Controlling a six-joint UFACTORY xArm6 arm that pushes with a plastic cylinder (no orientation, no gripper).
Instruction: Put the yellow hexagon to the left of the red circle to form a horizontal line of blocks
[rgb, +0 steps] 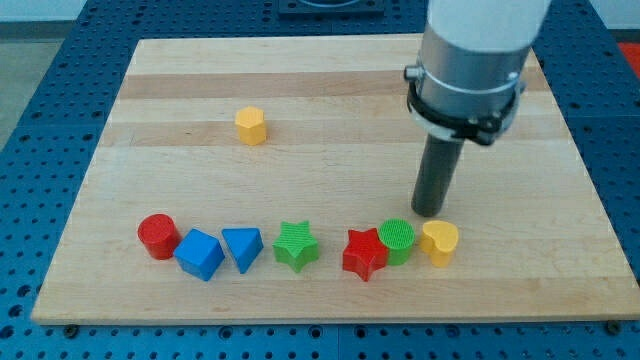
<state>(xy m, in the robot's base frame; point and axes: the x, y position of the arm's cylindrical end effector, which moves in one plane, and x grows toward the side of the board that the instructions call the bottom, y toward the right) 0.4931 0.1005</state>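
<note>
The yellow hexagon (251, 126) sits alone on the wooden board (330, 90), in the upper left part. The red circle (158, 236) is at the left end of a row of blocks near the view's bottom. My tip (429, 212) is on the board at the right, just above the yellow heart (440, 242) and the green circle (397, 240). It is far to the right of the yellow hexagon and touches no block that I can see.
The row runs from the red circle rightwards: blue cube (199, 254), blue triangle (243, 247), green star (296, 246), red star (364, 254), green circle, yellow heart. The arm's grey body (472, 50) hangs over the upper right.
</note>
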